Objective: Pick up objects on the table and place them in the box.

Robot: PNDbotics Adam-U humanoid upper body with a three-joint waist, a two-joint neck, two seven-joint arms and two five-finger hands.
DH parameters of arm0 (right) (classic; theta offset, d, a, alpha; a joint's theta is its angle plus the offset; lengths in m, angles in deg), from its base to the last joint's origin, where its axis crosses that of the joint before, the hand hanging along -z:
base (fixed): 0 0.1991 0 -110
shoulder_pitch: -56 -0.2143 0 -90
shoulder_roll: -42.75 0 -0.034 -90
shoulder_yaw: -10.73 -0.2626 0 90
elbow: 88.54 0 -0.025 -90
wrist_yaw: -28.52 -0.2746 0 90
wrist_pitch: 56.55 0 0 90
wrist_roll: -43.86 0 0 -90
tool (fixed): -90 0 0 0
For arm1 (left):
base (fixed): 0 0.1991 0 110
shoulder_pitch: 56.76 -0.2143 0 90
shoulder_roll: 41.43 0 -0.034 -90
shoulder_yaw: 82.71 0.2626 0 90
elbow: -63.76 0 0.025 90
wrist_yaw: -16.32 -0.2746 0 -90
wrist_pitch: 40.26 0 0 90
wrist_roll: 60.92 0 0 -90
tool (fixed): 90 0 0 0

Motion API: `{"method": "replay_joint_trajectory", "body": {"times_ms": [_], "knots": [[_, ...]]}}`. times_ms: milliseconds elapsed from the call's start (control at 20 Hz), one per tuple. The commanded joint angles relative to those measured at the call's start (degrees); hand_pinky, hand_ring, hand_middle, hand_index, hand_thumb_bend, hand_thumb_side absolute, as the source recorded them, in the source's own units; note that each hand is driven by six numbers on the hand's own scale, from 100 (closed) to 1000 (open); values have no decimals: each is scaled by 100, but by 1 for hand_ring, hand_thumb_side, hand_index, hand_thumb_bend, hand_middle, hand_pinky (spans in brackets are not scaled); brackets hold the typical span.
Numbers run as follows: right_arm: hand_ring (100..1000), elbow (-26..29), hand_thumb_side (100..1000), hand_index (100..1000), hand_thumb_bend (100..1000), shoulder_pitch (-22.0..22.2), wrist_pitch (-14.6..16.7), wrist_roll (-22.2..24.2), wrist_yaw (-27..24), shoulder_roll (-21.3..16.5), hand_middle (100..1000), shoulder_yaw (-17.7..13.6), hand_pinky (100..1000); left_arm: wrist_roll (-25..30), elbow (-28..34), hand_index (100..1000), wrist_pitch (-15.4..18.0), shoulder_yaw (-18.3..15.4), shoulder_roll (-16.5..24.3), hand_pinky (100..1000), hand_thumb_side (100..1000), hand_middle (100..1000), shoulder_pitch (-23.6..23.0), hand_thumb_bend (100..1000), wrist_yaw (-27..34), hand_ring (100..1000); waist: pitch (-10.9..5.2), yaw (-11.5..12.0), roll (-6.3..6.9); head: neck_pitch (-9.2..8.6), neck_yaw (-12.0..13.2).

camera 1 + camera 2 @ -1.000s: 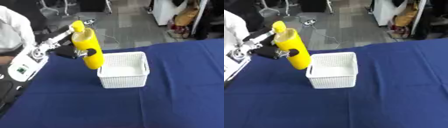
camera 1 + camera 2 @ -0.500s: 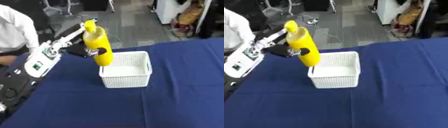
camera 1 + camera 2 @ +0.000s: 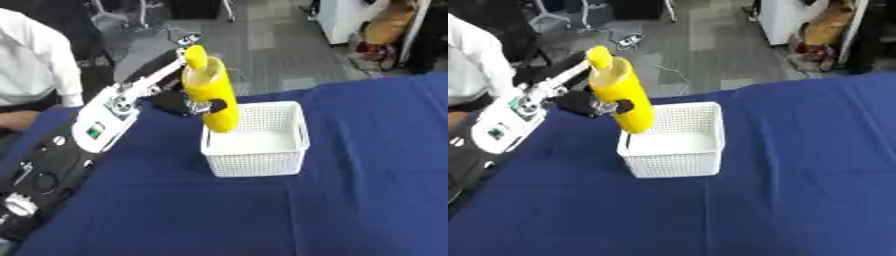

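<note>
One yellow bottle (image 3: 212, 91) is the only thing in play, held by the robot's left hand (image 3: 194, 106), whose dark fingers curl around the bottle's middle with a thumb showing on its front. The bottle stands nearly upright, its cap end up and leaning slightly to the left, and its base hangs over the far-left corner of the white mesh box (image 3: 297, 131), right at the rim or just inside it; I cannot tell whether it touches the wall. The box sits on the blue tablecloth (image 3: 350, 200) and looks empty inside. The right hand shows in neither view. The step in hand reads as the placing stage: the object is lifted and carried, not yet released. The next move calls for shifting the base further over the box's opening, lowering it clear of the rim, then letting the fingers relax.
</note>
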Motion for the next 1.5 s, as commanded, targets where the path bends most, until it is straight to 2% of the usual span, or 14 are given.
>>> {"method": "replay_joint_trajectory", "body": {"times_ms": [50,550,600,650,750,800,850,900,1000,1050,1100,1200,1300,1500], "knots": [[377,58,959,659,100,-125,-53,4,25,14,480,-6,295,-83,-19,340,110,-107,137,100,428,198,174,393,-79,100,-69,-12,-6,-123,77],[377,58,957,645,100,-273,-118,-19,1,119,480,-2,294,-281,-260,369,255,-135,209,100,469,244,339,317,-473,134,35,-131,77,-259,125],[377,58,956,641,100,-282,-119,-25,0,128,480,-3,294,-288,-288,403,253,-136,206,100,529,291,344,286,-506,188,40,-137,82,-269,125],[377,58,957,641,100,-291,-121,-30,1,137,480,-4,294,-286,-317,400,248,-137,203,100,526,287,348,286,-529,184,44,-144,87,-277,127],[377,58,956,637,100,-305,-127,-38,4,149,478,-6,293,-243,-366,461,234,-128,203,100,581,357,357,305,-574,263,53,-154,98,-285,132],[377,58,956,637,100,-311,-130,-43,7,153,478,-6,293,-195,-379,509,233,-120,206,100,654,421,362,310,-607,338,57,-158,102,-289,133],[377,58,956,637,100,-316,-132,-47,8,157,478,-7,293,-135,-390,488,233,-115,211,100,616,391,367,312,-652,305,61,-159,105,-296,132],[377,58,955,638,100,-320,-133,-52,8,160,478,-6,293,-73,-398,588,232,-112,218,248,747,541,372,353,-711,489,65,-161,108,-308,130],[377,58,955,638,100,-333,-139,-60,4,165,478,-2,293,33,-406,650,246,-121,224,411,840,628,381,373,-848,595,78,-167,113,-331,132],[377,58,954,638,100,-336,-141,-63,5,167,478,-2,293,67,-412,637,250,-128,221,379,834,613,384,350,-884,572,82,-168,114,-335,131],[377,58,955,638,100,-338,-144,-64,6,168,478,-2,293,88,-415,705,254,-136,218,518,920,705,388,395,-901,688,84,-168,115,-336,132],[377,58,955,638,100,-340,-150,-66,9,168,478,-2,294,107,-416,768,267,-145,215,599,1000,768,388,396,-898,758,85,-169,117,-333,134],[377,58,955,637,100,-342,-156,-69,12,169,478,-2,293,120,-415,828,278,-146,219,664,1000,816,381,405,-877,804,85,-169,119,-332,134],[377,58,954,637,100,-345,-161,-78,15,170,478,-5,293,162,-417,858,270,-146,229,692,1000,840,367,411,-847,825,83,-167,122,-338,128]]}}
